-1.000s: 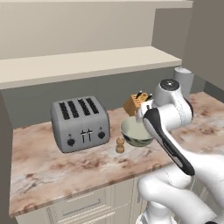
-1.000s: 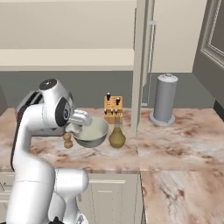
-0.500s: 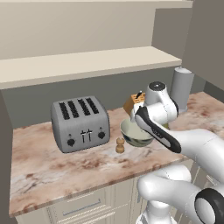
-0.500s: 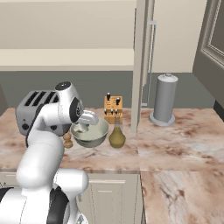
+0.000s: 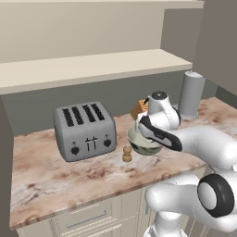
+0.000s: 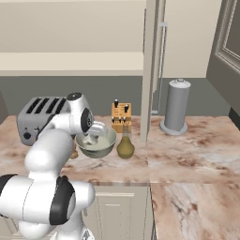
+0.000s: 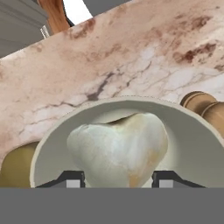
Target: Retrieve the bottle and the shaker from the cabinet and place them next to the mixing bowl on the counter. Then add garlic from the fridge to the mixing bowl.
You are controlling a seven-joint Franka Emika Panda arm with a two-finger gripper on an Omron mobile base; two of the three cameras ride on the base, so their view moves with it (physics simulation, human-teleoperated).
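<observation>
Hand view: a whitish-beige, faintly ridged garlic bulb (image 7: pixel 119 151) is sitting between the two dark finger tips of the gripper (image 7: pixel 118 180), directly over the hollow of the round, glossy, pale grey-green mixing bowl (image 7: pixel 192 148).
Gripper state: the jaws are closing on the garlic bulb from both sides; it is reading as held, not let go.
Where the task things are: the bowl is standing on the pinkish-beige, brown-veined marble counter (image 5: pixel 55 178); the small turned-wood brown shaker (image 5: pixel 127 153) is standing just beside the bowl on the toaster side, and the olive-yellow glass cruet bottle (image 6: pixel 125 144) is standing just beside it on the other side.
Stage, as I am judging it: bottle and shaker are looking placed; only the drop of the garlic is remaining.
Risk one: the bulb is rounded and smooth-skinned, so on release it may be rolling against the slick, steep bowl wall; from too high it could be bouncing out over the rim.
Risk two: the arm is crowding the bowl, with the wooden knife block (image 6: pixel 121 117) and the bottle near; a wide withdrawal could be knocking the narrow-necked bottle over.
Risk three: the shaker is small and light-looking, with a narrow base, so a nudge to the bowl may be tipping it.
Other textures: the brushed grey metal four-slot toaster (image 5: pixel 85 130) is sitting well clear.
</observation>
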